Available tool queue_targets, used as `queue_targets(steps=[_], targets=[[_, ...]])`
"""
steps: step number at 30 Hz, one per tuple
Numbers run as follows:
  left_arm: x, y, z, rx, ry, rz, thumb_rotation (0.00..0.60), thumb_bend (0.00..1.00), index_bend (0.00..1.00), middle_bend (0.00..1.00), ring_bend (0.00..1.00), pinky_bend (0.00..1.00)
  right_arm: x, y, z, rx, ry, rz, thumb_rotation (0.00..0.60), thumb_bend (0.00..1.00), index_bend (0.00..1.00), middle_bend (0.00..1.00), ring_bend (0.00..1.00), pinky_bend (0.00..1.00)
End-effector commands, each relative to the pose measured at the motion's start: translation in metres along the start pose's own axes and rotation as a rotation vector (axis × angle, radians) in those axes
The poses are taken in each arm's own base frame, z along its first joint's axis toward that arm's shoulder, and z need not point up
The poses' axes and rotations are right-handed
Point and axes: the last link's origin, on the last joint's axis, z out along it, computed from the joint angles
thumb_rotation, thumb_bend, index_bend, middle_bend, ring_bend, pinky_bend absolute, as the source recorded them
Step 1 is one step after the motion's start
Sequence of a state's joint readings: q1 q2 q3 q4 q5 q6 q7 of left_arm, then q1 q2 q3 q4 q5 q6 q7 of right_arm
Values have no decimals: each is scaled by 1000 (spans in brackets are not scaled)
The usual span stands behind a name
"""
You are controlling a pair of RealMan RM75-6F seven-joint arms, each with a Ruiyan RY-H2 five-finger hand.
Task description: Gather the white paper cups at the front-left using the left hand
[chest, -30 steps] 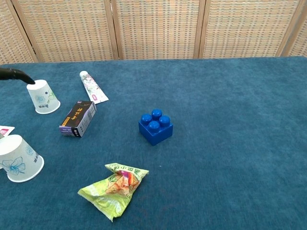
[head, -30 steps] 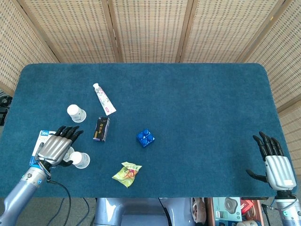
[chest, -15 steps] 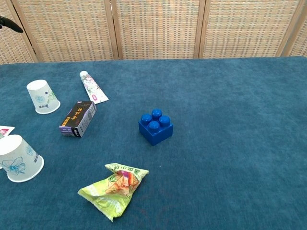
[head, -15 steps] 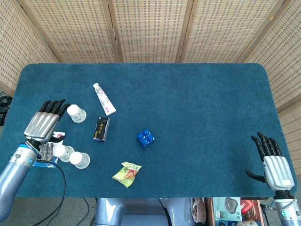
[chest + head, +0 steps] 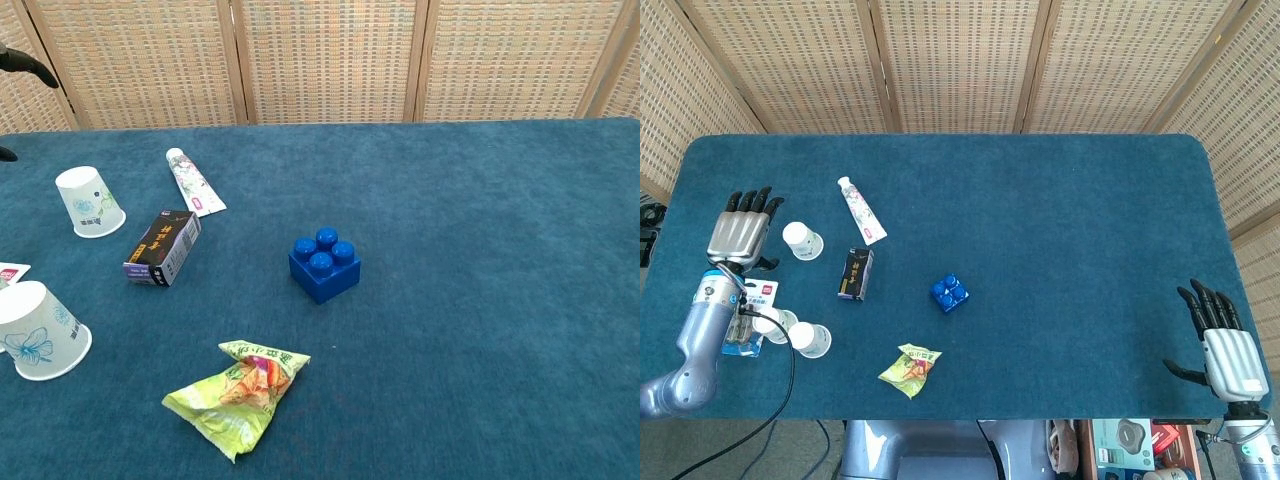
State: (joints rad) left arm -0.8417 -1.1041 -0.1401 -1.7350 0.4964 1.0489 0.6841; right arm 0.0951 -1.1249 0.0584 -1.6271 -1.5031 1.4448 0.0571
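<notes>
Blue felt covers the table (image 5: 1060, 200). Left hand (image 5: 740, 232) hovers near the left edge, fingers straight and spread, holding nothing. One cup (image 5: 802, 240) stands upside down just right of that hand, apart from it. Two more cups sit toward the front-left corner: one (image 5: 810, 340) upside down, the other (image 5: 768, 322) just beside it on its left; whether they touch is unclear. A flat card packet (image 5: 752, 300) lies under the left forearm by these two. Right hand (image 5: 1222, 335) hovers at the front-right corner, fingers extended and spread, empty.

Tube (image 5: 861, 210) lies diagonally behind the first cup. Small dark box (image 5: 855, 274) lies right of that cup, toward the front. Blue brick (image 5: 950, 292) sits near the table's middle. Green snack bag (image 5: 910, 369) lies near the front edge, right of the cup pair.
</notes>
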Motion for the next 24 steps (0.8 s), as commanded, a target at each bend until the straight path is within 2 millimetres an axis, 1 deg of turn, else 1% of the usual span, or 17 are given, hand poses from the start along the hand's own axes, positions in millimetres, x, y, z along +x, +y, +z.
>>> queue_targets(steps=[1,9,16,24], targets=[[-8,3,17,34,-35,0,600,230,133,0,0,0,-2,1,1,-3,-5,-3,600,144,0,0,0,0],[-26,0,41,73,-89,6,600,229,165,0,0,0,-6,2,5,-16,-19,-19,600,144,0,0,0,0],[-41,7,53,71,-123,8,600,229,169,0,0,0,-8,3,6,-26,-25,-27,600,144,0,0,0,0],[-51,12,62,80,-126,28,600,230,183,0,0,0,-7,4,6,-31,-21,-24,600,144,0,0,0,0]])
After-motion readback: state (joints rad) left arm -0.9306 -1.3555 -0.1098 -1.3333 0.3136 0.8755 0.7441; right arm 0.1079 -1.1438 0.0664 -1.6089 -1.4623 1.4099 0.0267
